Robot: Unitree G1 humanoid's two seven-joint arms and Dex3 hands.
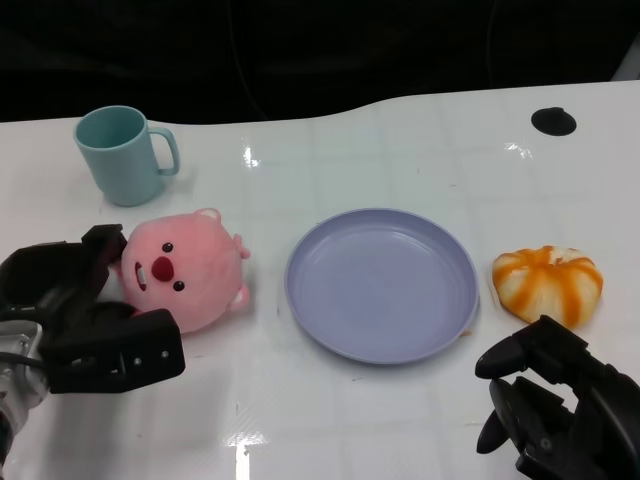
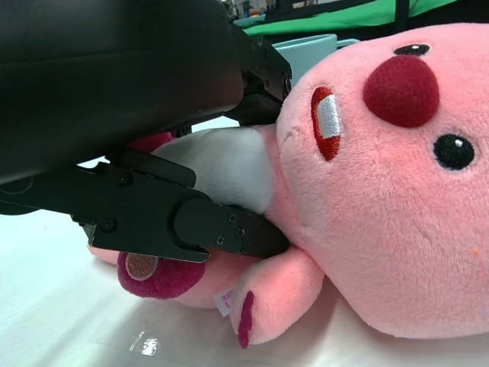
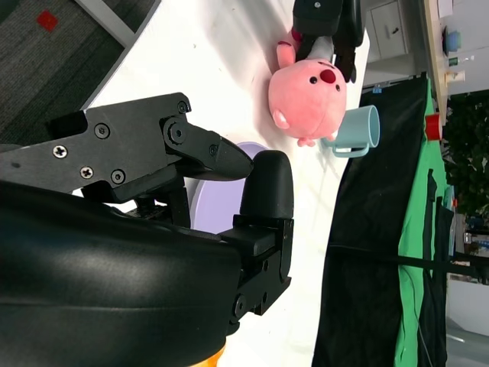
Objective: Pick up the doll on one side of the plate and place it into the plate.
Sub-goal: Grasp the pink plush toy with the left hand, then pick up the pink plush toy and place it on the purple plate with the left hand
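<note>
Pink doll (image 1: 185,268) lies on its side on the white table (image 1: 400,140), just left of the lavender plate (image 1: 381,284) and not touching it; face w/ red nose points upward. Plate has nothing in it.

Left hand (image 1: 85,315) is at the doll's left side, fingers (image 1: 105,250) wrapped round the far-left part of the body and a thick black digit below it on the near side. Left wrist view shows it close: black fingers (image 2: 221,229) pressed into the white belly patch and pink plush, so the hand grips the doll. Doll rests on the table there, foot and arm touching the surface.

Right hand (image 1: 550,400) sits at the near right, apart from everything, fingers curled loosely w/ nothing in them; right wrist view shows the fingertips (image 3: 263,183) close together but whether fully closed I can't tell.

Teal mug (image 1: 122,153) stands upright at far left, behind the doll, handle to the right. Orange-and-white bun-shaped toy (image 1: 547,283) lies right of the plate, just beside its rim. Small black round mark (image 1: 553,121) at far right of table
</note>
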